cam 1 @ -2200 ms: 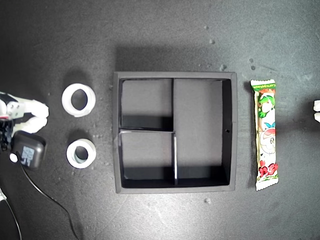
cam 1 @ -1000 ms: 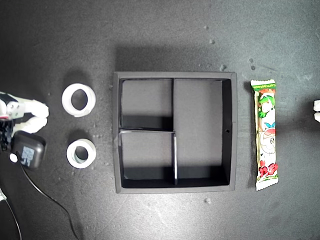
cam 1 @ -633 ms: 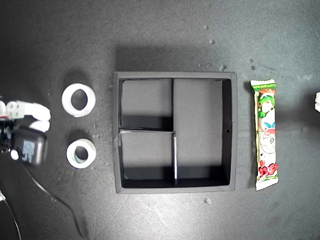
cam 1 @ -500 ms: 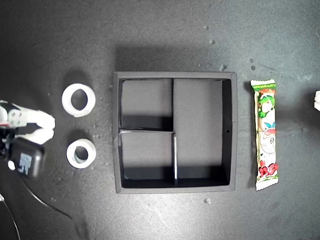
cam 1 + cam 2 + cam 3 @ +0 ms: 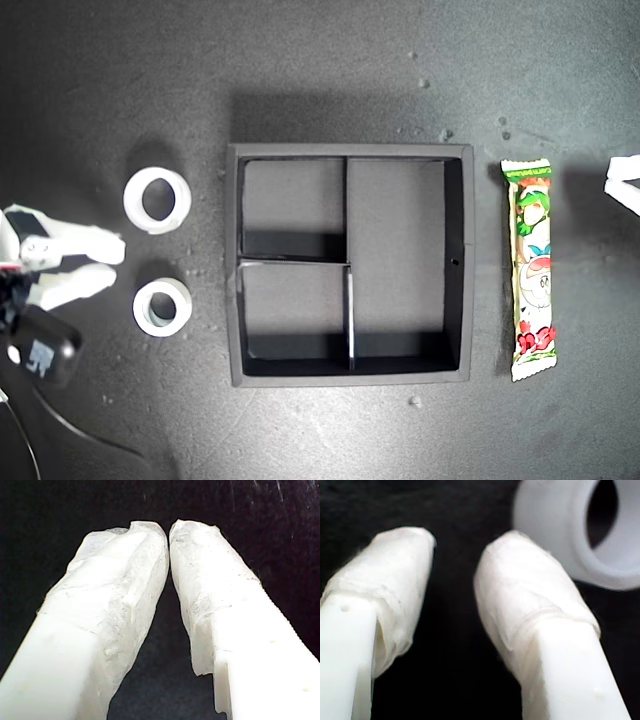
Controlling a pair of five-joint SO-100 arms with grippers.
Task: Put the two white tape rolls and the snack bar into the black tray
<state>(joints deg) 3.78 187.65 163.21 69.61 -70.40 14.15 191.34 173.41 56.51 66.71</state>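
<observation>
Second gripper (image 5: 105, 264), jaws parted and empty, beside a white tape roll (image 5: 162, 307); first gripper (image 5: 169, 530) nearly closed, empty.

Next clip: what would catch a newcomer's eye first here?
The black tray sits mid-frame in the exterior view with all three compartments bare. The bright snack bar lies along its wall toward the exterior view's right, and the two white tape rolls sit apart toward the exterior view's left. My second gripper hangs open beside the rolls.
</observation>
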